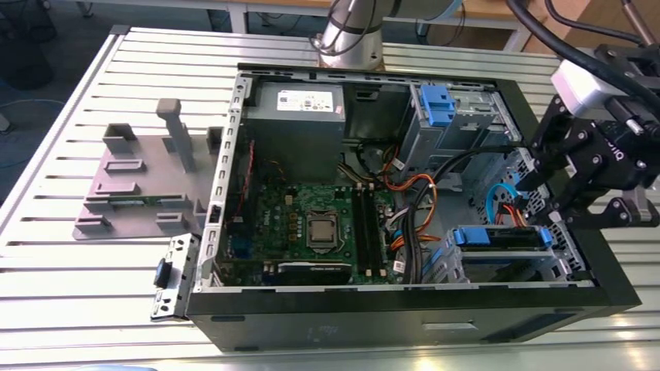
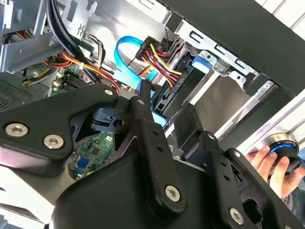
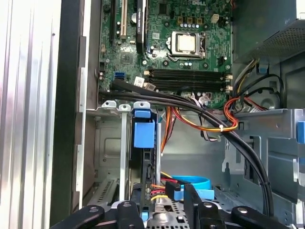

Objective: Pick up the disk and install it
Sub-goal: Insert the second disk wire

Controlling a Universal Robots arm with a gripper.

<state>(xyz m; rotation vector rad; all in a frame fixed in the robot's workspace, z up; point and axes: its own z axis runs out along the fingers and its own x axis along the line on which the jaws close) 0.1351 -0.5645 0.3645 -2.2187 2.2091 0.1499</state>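
**Open computer case, gripper at the drive cage.** The computer case point(image 1: 413, 309) lies open on the slatted table point(image 1: 62, 309), with its motherboard point(image 1: 320, 224) facing up. I have the gripper point(image 1: 562, 205) low over the case's side at the exterior view's right, just above the drive cage point(image 1: 515, 270) in the near corner.

**Where the disk is.** The disk point(image 1: 500, 236) sits in that cage. Its blue bracket shows as a band across the cage mouth. In the first wrist view it appears edge-on, as a thin dark slab topped by the blue tab point(image 3: 144, 134), standing between the cage's metal walls. A second blue clip point(image 1: 435, 104) sits in the far bay and is not the part I am working on.

**The governing relation.** The disk lies directly under and slightly ahead of the fingers, on the motherboard side. Its long axis runs from the gripper point(image 3: 164, 210) towards the board, so it lines up with the gap between the fingers, not across it. The orange and black cable bundle point(image 3: 205, 119) crosses close beyond the blue tab.

**Jaws.** In both wrist views the fingers point(image 2: 143, 102) stand apart at a moderate width, and cage metal is visible between them. I judge them unclamped. I cannot tell whether a fingertip touches the bracket.

**Periphery.** In the second wrist view a person's hand point(image 2: 267, 162) rests on a blue-ringed knob point(image 2: 284, 148) outside the case.
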